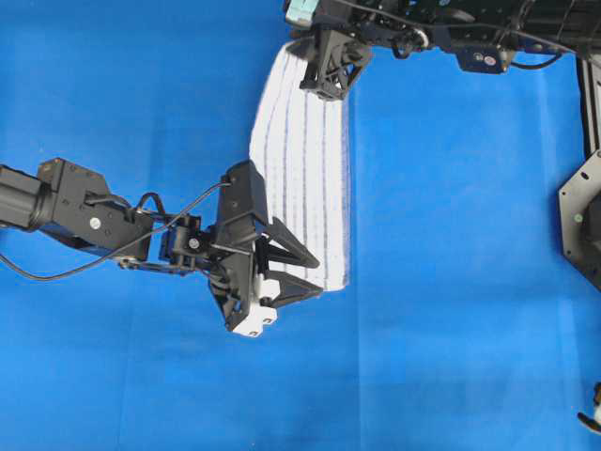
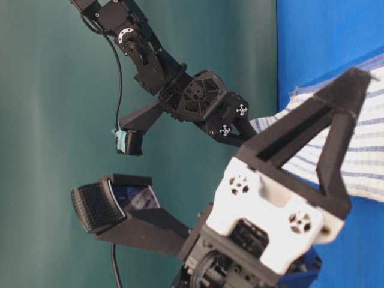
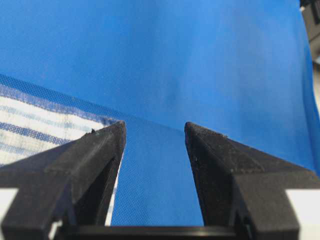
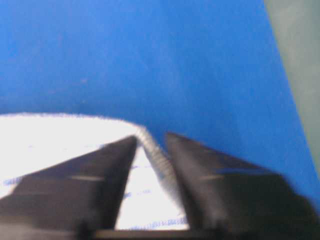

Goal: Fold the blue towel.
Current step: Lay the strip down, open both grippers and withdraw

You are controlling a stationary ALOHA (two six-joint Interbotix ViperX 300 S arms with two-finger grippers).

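The blue towel lies as a long narrow striped strip on the blue table covering, running from the far edge towards the middle. My left gripper sits at the strip's near end. It is open, with only table covering between its fingers; the towel's near edge lies under and beside the left finger. My right gripper hovers over the far end. In the blurred right wrist view its jaws stand apart, with the towel's corner lying loose between them.
A black arm base stands at the right edge of the table. A green backdrop rises behind the table. The blue covering spreads left and right of the towel.
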